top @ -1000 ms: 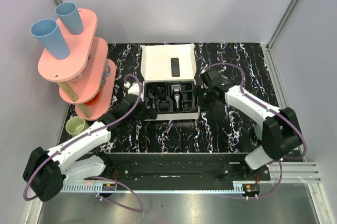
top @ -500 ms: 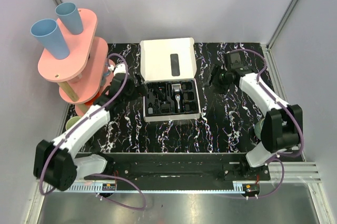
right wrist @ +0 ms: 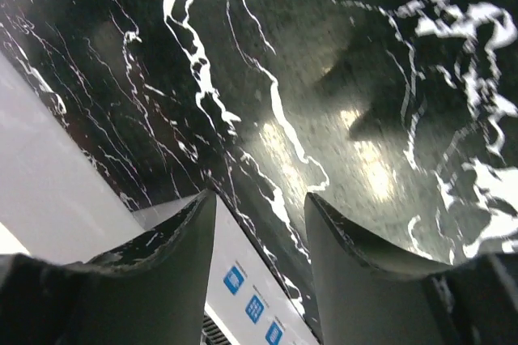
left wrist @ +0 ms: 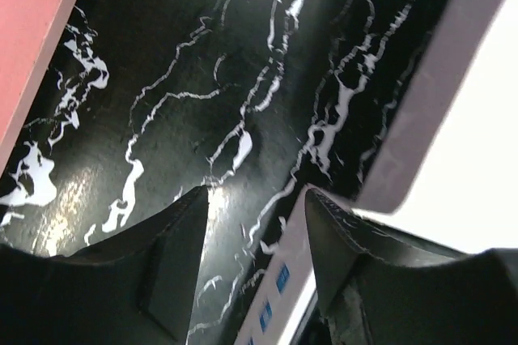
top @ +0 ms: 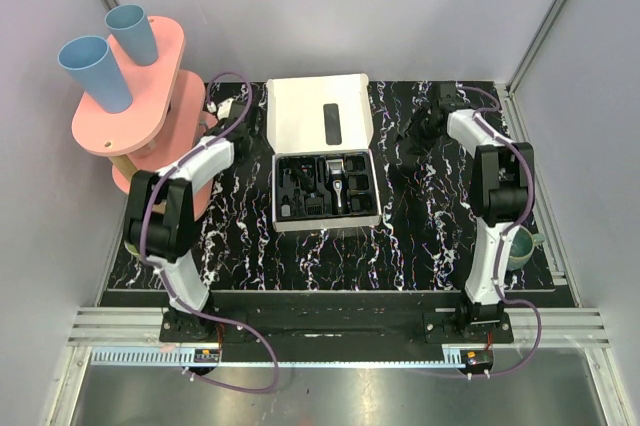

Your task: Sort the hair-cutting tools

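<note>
1. The white cardboard box (top: pixel 325 223) lay open in the middle of the bench (top: pixel 420 236). Its lid (top: pixel 320 116) was folded back, and the black moulded tray (top: pixel 365 201) was exposed.
2. The slim clipper (top: pixel 340 184), grey head showing, lay in the tray's middle slot. The black comb attachments (top: pixel 300 188) sat in the compartments beside it, mostly to its left. How many there were was too small to tell.
3. No tool could be made out lying loose outside the box. A small black piece could be missed, though, against the black marbled bench.
4. The left gripper (left wrist: pixel 257 199) hung over the far-left part of the bench, between the box lid and the pink tiered stand (top: pixel 150 96). Its fingers were spread, with the bench surface and the box's edge showing between them.
5. The right gripper (right wrist: pixel 259 199) was just right of the box, toward the back of the bench. It was likewise spread and carried nothing.
6. Judgement: every visible tool was seated in the tray and both grippers were empty and outside it, so the sorting looked essentially done. At most the lid was left to close, or a check for an overlooked piece.
</note>
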You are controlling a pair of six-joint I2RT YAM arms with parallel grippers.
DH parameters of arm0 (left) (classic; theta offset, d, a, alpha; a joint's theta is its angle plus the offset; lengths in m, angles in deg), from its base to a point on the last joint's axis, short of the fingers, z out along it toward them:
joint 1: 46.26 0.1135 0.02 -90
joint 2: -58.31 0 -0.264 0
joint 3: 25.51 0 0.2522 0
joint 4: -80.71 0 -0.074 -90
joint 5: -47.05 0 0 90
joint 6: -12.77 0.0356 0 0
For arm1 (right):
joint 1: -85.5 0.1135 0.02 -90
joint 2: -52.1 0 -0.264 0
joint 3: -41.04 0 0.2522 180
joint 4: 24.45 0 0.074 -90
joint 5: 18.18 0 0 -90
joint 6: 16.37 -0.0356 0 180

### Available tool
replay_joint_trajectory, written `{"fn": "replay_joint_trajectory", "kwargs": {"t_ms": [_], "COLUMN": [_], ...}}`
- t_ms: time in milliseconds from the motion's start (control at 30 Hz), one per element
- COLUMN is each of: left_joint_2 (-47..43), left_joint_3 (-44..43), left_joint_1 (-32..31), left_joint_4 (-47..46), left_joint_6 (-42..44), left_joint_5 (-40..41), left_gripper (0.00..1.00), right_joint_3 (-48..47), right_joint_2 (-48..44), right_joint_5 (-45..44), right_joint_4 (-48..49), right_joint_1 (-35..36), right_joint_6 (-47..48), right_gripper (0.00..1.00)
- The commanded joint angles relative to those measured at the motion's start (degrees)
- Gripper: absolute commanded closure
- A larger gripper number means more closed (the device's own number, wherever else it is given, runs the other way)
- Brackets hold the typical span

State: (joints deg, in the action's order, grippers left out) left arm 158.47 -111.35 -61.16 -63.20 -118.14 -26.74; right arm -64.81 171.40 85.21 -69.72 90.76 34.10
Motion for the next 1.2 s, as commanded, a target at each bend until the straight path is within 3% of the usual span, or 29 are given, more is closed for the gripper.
{"fn": "replay_joint_trajectory", "kwargs": {"t_ms": [0, 233, 500, 900, 1167], "left_joint_2": [4.6, 8.9, 10.5, 1.4, -4.9], "left_joint_3": [-7.1, -8.8, -8.0, 4.1, 10.9], "left_joint_1": [1.4, 2.3, 2.5, 2.5, 2.5], "left_joint_4": [0.3, -6.2, -14.0, -24.9, -27.8], "left_joint_6": [-0.2, 3.6, 9.9, 11.5, 10.8], "left_joint_5": [2.7, -2.1, -15.1, -21.7, -20.5], "left_gripper": [0.46, 0.44, 0.39, 0.36, 0.36], "right_joint_3": [-8.7, -15.2, -18.4, -10.9, -5.1], "right_joint_2": [5.5, 12.3, 15.7, 8.8, 4.5], "right_joint_5": [3.4, 11.9, 25.5, 38.8, 39.7], "right_joint_4": [1.2, 2.2, 4.1, 14.9, 19.6], "right_joint_1": [0.1, 0.2, 1.8, 2.2, 1.9], "right_joint_6": [0.1, 1.3, 5.2, 2.1, 0.2], "right_gripper": [0.45, 0.47, 0.46, 0.45, 0.45]}}
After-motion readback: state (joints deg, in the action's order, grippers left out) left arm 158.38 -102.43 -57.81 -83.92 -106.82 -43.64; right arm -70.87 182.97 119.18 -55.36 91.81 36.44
